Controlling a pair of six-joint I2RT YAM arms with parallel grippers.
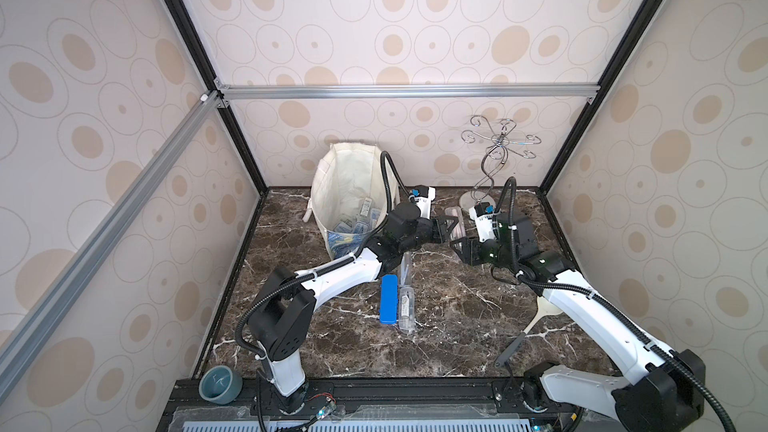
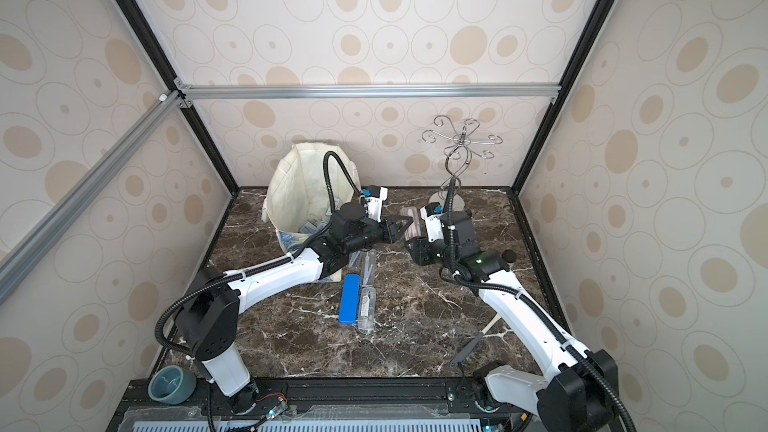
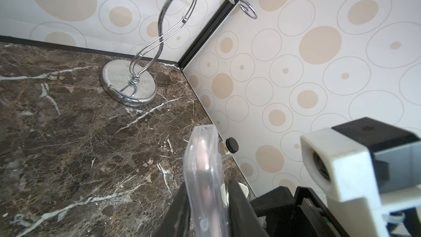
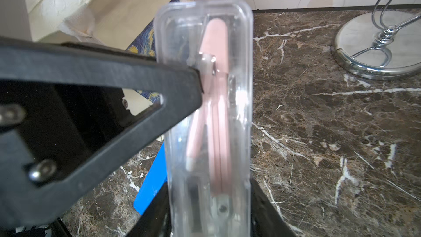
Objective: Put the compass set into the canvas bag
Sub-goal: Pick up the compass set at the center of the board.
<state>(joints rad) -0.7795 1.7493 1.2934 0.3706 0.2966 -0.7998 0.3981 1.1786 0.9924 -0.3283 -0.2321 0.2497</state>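
step: looks like handover | left gripper [image 3: 207,185], right gripper [image 4: 209,213] both clamped on compass case [image 4: 205,87] | next: right should release, left carries to bag [image 1: 328,197]

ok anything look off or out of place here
Nothing spilled or damaged. What stands out: the clear compass case is pinched by both the left tool and the right tool at once, above the table near the canvas bag, like a handover caught halfway.

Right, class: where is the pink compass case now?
In both top views the pink compass case is between the left gripper and right gripper, right of the canvas bag, in front of the chrome stand.
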